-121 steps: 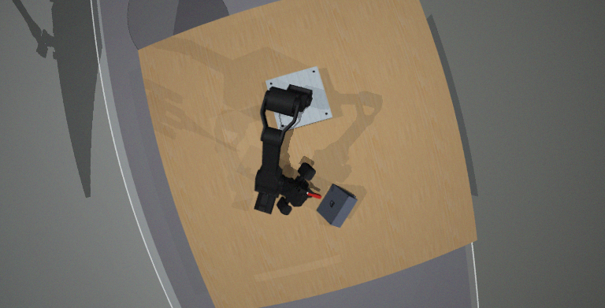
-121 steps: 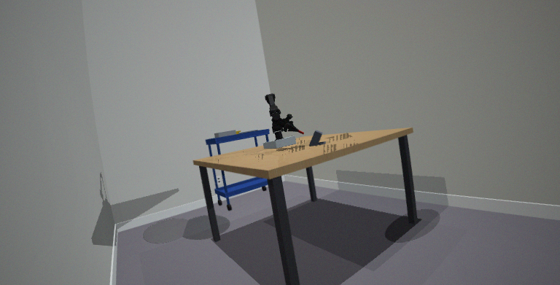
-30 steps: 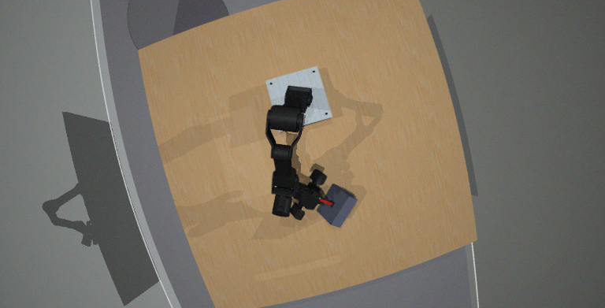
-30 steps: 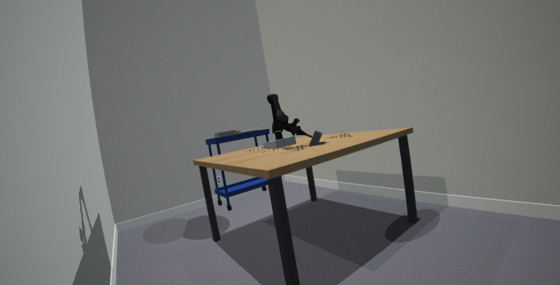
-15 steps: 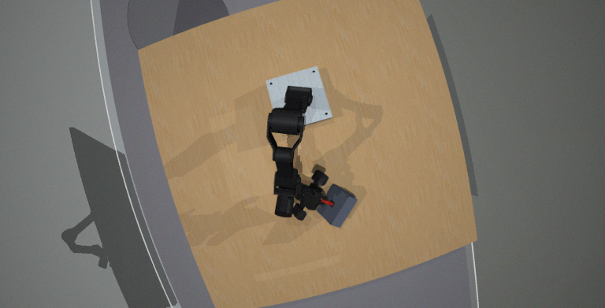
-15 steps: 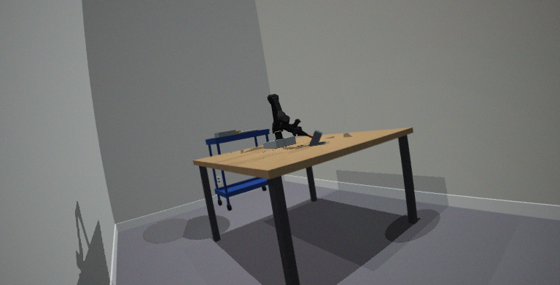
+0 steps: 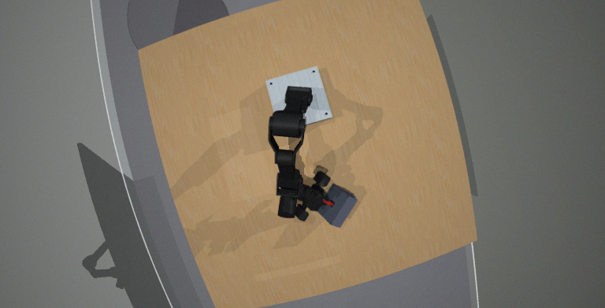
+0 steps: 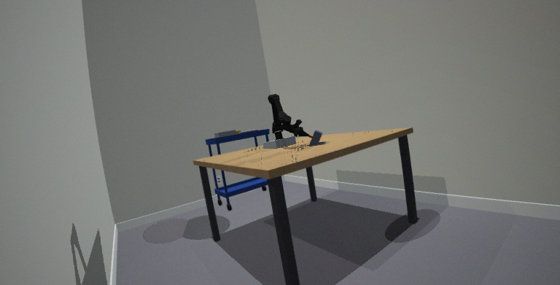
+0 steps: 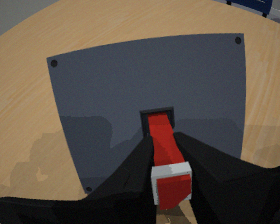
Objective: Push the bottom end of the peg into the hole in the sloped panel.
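The peg [image 7: 328,202] [image 8: 310,136] [image 9: 165,145] is red and flat-sided, with a pale band near its near end. My gripper [image 7: 324,201] [image 8: 308,135] [image 9: 163,141] is shut on it, one black finger on each side. The sloped panel [image 7: 338,212] [image 8: 315,138] [image 9: 201,75] is dark blue-grey. Its square hole [image 9: 145,123] has a dark rim. In the wrist view the peg's far end lies over the hole's opening, its sides roughly in line with the hole's sides. Dark gaps show left, right and above it. The depth of the end is hard to tell.
The arm's base stands on a pale plate [image 7: 321,105] [image 8: 267,143] with dark screws, on the wooden table [image 7: 393,136] [image 8: 352,138]. A blue cart [image 8: 244,187] stands on the floor beyond the table.
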